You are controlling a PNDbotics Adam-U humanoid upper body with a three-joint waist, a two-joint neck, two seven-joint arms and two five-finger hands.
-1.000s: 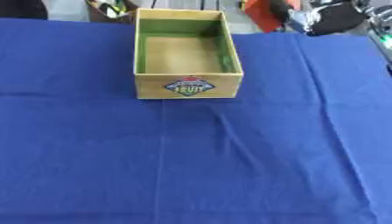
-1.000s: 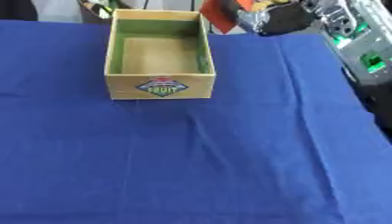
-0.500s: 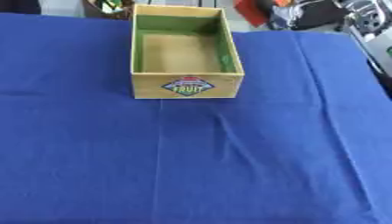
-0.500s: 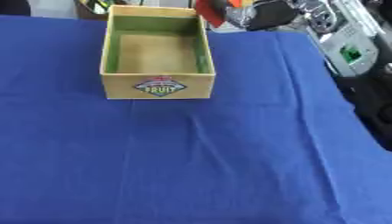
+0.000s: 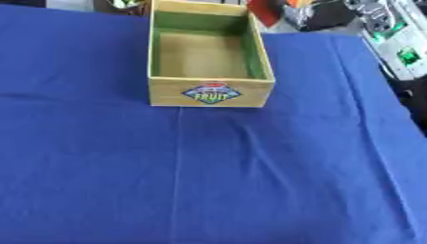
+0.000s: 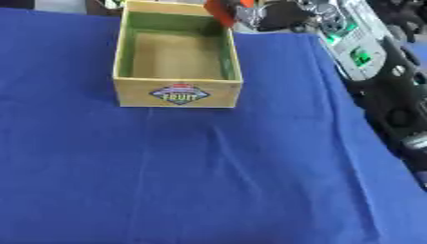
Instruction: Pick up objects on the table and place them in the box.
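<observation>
A tabletop [image 5: 208, 181] draped in a creased blue cloth is seen from above. An open box [image 5: 208, 93] with green inner walls and a tan floor is set near the far edge, its front marked with a diamond label reading FRUIT [image 5: 211, 93]. Nothing can be made out inside it. A red object [image 6: 222, 11] is seen at the box's far right corner, beside a dark hand [image 6: 275, 16] whose fingers cannot be told open or closed. Grey equipment with green lights [image 6: 354, 40] is crowded along the right edge.
</observation>
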